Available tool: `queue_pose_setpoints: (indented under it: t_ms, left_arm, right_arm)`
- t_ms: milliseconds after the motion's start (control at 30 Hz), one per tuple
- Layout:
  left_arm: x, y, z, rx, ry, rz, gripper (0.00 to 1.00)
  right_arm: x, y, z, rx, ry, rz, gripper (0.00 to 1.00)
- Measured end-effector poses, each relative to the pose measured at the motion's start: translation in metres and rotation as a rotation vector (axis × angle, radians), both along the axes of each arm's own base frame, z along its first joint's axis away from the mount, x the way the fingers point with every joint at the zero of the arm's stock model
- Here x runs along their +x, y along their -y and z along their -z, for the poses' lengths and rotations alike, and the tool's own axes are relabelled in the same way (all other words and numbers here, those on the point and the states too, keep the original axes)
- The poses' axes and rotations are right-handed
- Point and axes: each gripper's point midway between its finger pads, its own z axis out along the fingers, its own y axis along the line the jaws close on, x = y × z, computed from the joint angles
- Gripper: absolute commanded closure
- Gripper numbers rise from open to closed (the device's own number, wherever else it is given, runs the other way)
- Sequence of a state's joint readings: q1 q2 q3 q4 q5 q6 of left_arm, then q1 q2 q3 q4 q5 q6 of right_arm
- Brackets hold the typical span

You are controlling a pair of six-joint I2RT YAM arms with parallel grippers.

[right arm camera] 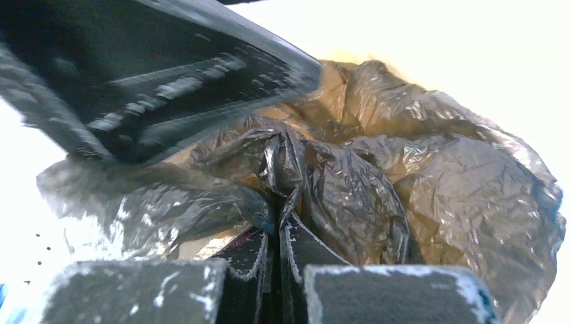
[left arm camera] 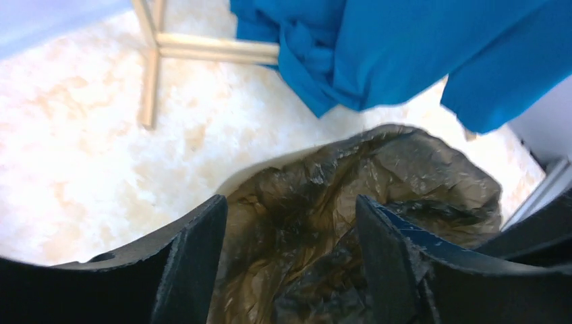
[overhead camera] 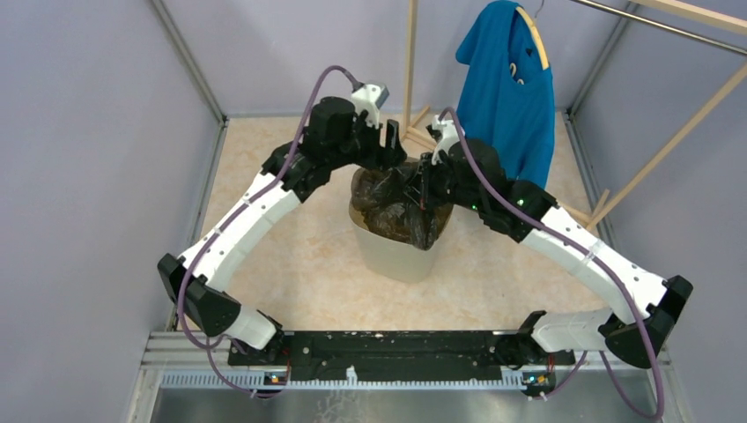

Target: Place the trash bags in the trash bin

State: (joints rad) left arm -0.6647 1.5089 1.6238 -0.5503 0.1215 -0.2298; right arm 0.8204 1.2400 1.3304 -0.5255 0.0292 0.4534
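Step in hand: the bag is being stuffed in, and it is judged only partly done. The trash bag (overhead camera: 394, 204) is bunched over the mouth of the trash bin (overhead camera: 401, 260) in the middle of the scene. Most of the film is heaped above the rim, and one flap is draped down the bin's near-right wall.

The right gripper (right arm camera: 280, 229) is set just above the bin mouth, fingers pressed together with a fold of the film pinched between them. The left gripper (left arm camera: 290, 212) is held over the far-left side of the bag, fingers spread, nothing gripped. Whether the film is touched by them cannot be told.

Next move, as judged:
- The pinched fold is to be pushed down inside the bin.
- The heap is to be pressed below the rim, likely by the spread left fingers.
- The draped flap is to be gathered in.

Spring-back of the thin, glossy film is to be expected, and the light bin could be shoved or tipped.

Counts:
- one bag
- one bin
- two grippers
- one blue T-shirt (overhead camera: 506, 88), hung far right
- one wooden rack (overhead camera: 410, 62), beyond the bin
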Motion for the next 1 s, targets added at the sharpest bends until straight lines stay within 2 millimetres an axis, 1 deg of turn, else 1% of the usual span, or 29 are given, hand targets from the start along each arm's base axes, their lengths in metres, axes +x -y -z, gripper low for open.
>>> queue_pose_setpoints:
  t_ms: [33, 100, 167, 233, 267, 333, 400, 467, 567, 600, 667, 733, 833, 933, 1000]
  left_arm:
    - [0.003, -0.005, -0.014, -0.011, 0.035, -0.020, 0.16]
    - [0.002, -0.016, -0.032, -0.015, 0.083, -0.053, 0.12]
    - [-0.003, -0.031, -0.045, -0.013, 0.115, -0.090, 0.11]
    - [-0.013, -0.046, -0.058, -0.021, 0.151, -0.116, 0.10]
    - [-0.022, -0.056, -0.063, -0.028, 0.168, -0.127, 0.09]
    - [-0.034, -0.066, -0.066, -0.038, 0.182, -0.132, 0.08]
    - [-0.046, -0.075, -0.064, -0.046, 0.184, -0.133, 0.08]
    - [-0.056, -0.078, -0.056, -0.056, 0.169, -0.122, 0.09]
    - [-0.067, -0.078, -0.037, -0.056, 0.127, -0.095, 0.10]
    - [-0.069, -0.078, -0.029, -0.052, 0.106, -0.091, 0.10]
    - [-0.071, -0.076, -0.018, -0.046, 0.079, -0.085, 0.11]
    - [-0.072, -0.075, -0.008, -0.044, 0.050, -0.080, 0.12]
    - [-0.075, -0.071, -0.002, -0.052, 0.028, -0.063, 0.15]
    - [-0.078, -0.064, -0.009, -0.094, 0.027, -0.035, 0.21]
    - [-0.081, -0.056, -0.016, -0.133, 0.029, -0.004, 0.22]
  right_arm:
    - [0.002, 0.004, -0.002, -0.013, 0.009, 0.017, 1.00]
    - [0.005, 0.008, -0.007, -0.022, 0.025, 0.038, 1.00]
    - [0.007, 0.011, -0.008, -0.033, 0.031, 0.050, 1.00]
    - [0.007, 0.010, -0.004, -0.045, 0.025, 0.047, 1.00]
    - [0.008, 0.008, 0.000, -0.052, 0.016, 0.044, 1.00]
    - [0.011, 0.003, 0.011, -0.072, -0.007, 0.036, 1.00]
    - [0.016, -0.005, 0.030, -0.107, -0.044, 0.027, 1.00]
    - [0.021, -0.012, 0.052, -0.148, -0.086, 0.019, 1.00]
    - [0.026, -0.018, 0.080, -0.202, -0.135, 0.017, 1.00]
    - [0.027, -0.018, 0.088, -0.220, -0.150, 0.017, 1.00]
    - [0.025, -0.016, 0.093, -0.239, -0.164, 0.016, 1.00]
    - [0.024, -0.014, 0.092, -0.246, -0.163, 0.016, 1.00]
    - [0.022, -0.010, 0.077, -0.238, -0.146, 0.022, 1.00]
    - [0.018, -0.005, 0.052, -0.193, -0.111, 0.026, 1.00]
    - [0.011, -0.002, 0.032, -0.141, -0.089, 0.024, 1.00]
